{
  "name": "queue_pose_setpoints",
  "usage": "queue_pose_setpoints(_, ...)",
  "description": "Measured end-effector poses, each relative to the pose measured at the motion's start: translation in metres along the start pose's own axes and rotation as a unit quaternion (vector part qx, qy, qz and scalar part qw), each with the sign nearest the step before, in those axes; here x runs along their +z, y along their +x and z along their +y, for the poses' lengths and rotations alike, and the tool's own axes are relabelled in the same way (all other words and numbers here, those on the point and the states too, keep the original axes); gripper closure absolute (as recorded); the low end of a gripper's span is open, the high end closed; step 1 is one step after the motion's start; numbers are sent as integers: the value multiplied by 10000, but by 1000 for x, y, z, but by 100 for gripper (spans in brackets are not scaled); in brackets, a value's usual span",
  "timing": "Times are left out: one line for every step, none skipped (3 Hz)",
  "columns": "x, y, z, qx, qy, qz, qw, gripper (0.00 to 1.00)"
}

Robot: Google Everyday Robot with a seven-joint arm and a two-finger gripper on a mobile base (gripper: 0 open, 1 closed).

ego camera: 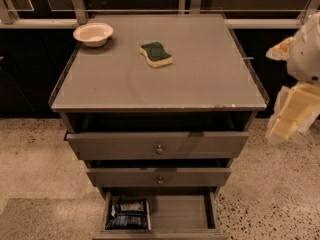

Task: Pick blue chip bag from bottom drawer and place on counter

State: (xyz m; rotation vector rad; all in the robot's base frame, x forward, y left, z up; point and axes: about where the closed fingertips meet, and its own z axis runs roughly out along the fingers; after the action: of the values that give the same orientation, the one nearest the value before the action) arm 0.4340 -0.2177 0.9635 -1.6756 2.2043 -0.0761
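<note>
A grey metal cabinet stands in the middle, on a speckled floor (35, 149). Its flat top is the desk (200, 79). A small pale bowl (93, 34) sits on the desk at the far left corner. A green and yellow sponge (156, 54) lies on the desk too, a bit to the right of the bowl and nearer the middle. The bowl and the sponge do not touch.

There are three drawers under the desk. The top drawer (200, 145) has a small round knob and is pulled out a little. The middle drawer (200, 177) has a knob too and is also out a little. The bottom drawer (185, 215) is the lowest one, and it is pulled out the most, toward the near side.

The blue chip bag (129, 214) lies flat in the bottom drawer. It is in the left part, close to the left wall. It is dark blue with white patches.

The robot arm (306, 54) shows at the right edge, white on top. Its jaws are the pale yellow part just below that, out past the right side of the cabinet and above the floor. They are well apart from the blue chip bag and hold nothing that I can see. I cannot tell if the jaws are open or closed.
</note>
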Motion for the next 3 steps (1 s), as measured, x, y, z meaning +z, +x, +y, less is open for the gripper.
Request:
queue_pose_setpoints(41,4,40,90,-115,-679,9976,0)
queue_pose_setpoints(106,-12,89,416,-460,-1519,9865,0)
queue_pose_setpoints(199,-40,141,834,-1159,-2276,9632,0)
